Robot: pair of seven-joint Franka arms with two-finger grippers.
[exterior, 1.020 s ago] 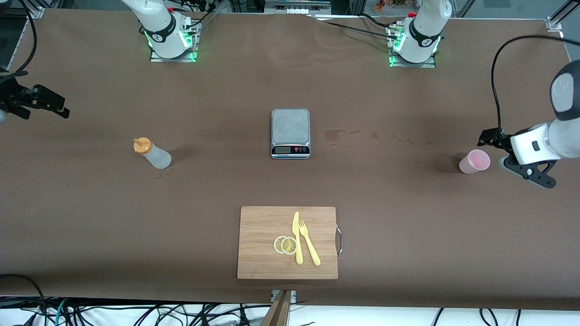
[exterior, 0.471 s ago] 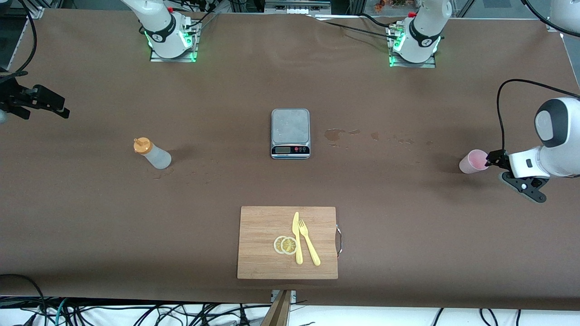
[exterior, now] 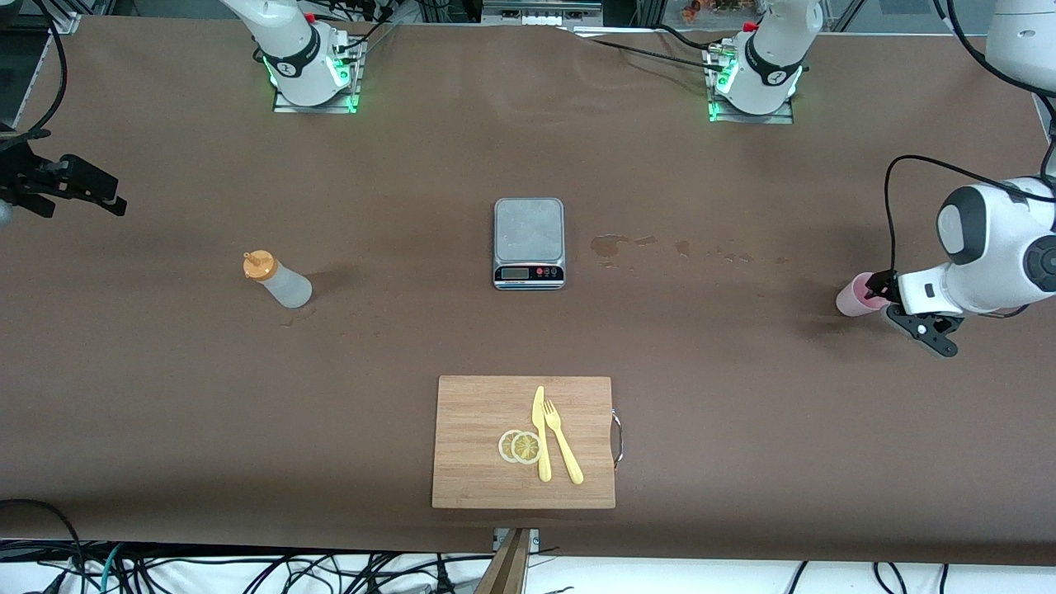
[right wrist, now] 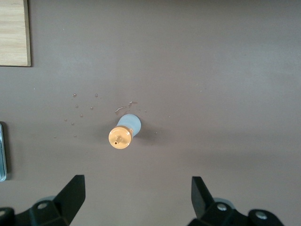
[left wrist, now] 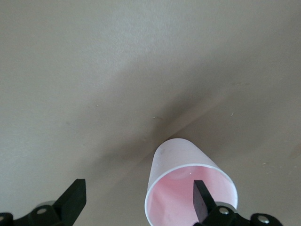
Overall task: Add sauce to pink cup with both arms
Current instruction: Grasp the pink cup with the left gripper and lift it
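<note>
Now pink cup (left wrist: pixel 190 190) partly between open left hand (left wrist: pixel 136 200) fingers

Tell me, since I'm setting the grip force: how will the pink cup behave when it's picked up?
The pink cup looks thin-walled and empty, so it is probably light and may flex if squeezed hard. It stands upright and tapers to a narrow base, so a sideways nudge could tip it. The left claw is open, one finger by the rim; the smooth plastic might slip.
</note>
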